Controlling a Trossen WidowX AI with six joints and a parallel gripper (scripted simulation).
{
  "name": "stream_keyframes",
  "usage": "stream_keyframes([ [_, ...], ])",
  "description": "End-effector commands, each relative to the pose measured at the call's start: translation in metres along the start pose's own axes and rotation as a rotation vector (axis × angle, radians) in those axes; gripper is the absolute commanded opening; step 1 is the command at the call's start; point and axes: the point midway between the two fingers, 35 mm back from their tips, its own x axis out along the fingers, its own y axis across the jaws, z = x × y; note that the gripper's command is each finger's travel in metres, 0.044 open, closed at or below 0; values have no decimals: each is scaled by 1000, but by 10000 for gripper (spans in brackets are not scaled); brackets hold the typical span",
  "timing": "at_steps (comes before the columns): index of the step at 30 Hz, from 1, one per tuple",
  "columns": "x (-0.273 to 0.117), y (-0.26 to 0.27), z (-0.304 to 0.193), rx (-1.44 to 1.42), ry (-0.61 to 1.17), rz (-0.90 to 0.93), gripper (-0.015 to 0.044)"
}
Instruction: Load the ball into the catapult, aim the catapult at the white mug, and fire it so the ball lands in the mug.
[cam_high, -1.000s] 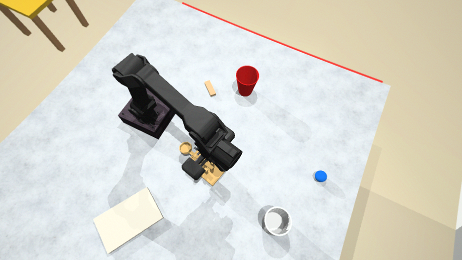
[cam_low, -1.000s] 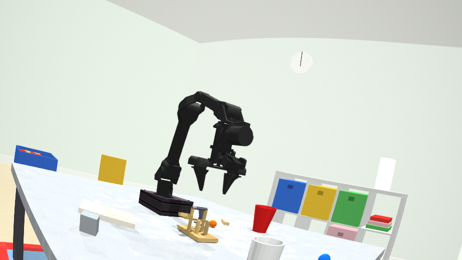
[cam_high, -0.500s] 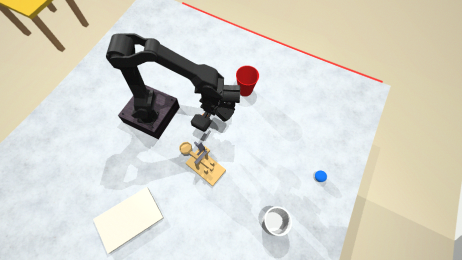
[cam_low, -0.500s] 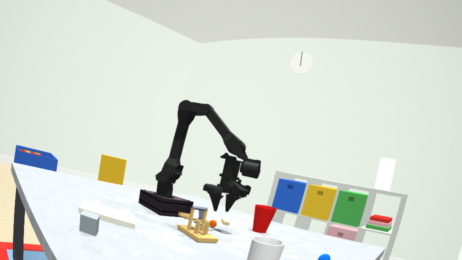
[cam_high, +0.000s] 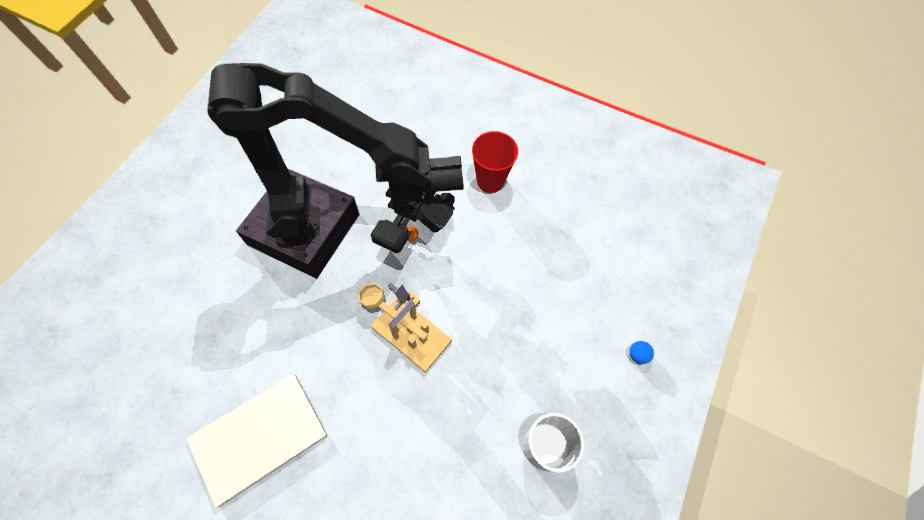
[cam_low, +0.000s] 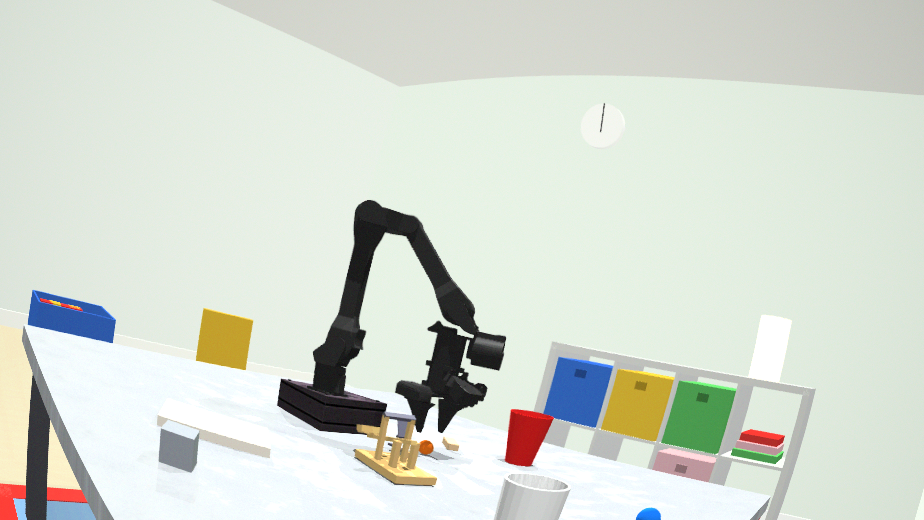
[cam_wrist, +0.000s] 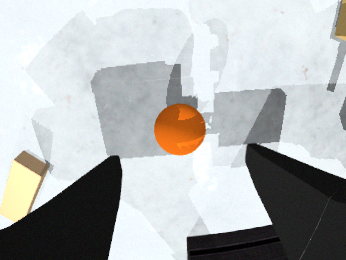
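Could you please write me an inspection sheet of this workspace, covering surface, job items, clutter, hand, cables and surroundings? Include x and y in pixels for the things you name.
Surface: pale mottled table top (cam_high: 161, 310) (cam_low: 116, 388), red line along one edge.
Job items: orange ball (cam_high: 413, 234) (cam_low: 426, 446) (cam_wrist: 180, 129) on the table; catapult (cam_high: 434, 343) (cam_low: 413, 479), cup unloaded; white mug (cam_high: 556, 442) (cam_low: 532, 499) upright.
Clutter: red cup (cam_high: 494, 161) (cam_low: 526, 438), blue ball (cam_high: 641, 352) (cam_low: 648, 514), cream board (cam_high: 256, 439) (cam_low: 213, 435), grey block (cam_low: 178, 446), small wooden block (cam_low: 450, 443) (cam_wrist: 21, 187).
Hand: the hand (cam_high: 413, 226) (cam_low: 431, 430) (cam_wrist: 184, 158) is open above the orange ball, holding nothing.
Cables: nothing seen.
Surroundings: shelf unit (cam_low: 794, 439) with coloured bins, wall clock (cam_low: 602, 125), blue box (cam_low: 71, 323).
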Motion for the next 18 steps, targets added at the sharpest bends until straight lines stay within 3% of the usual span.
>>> stream_keyframes([
  [1,5,0,0,4,2,-2,300],
  [18,32,0,0,4,3,-2,300],
])
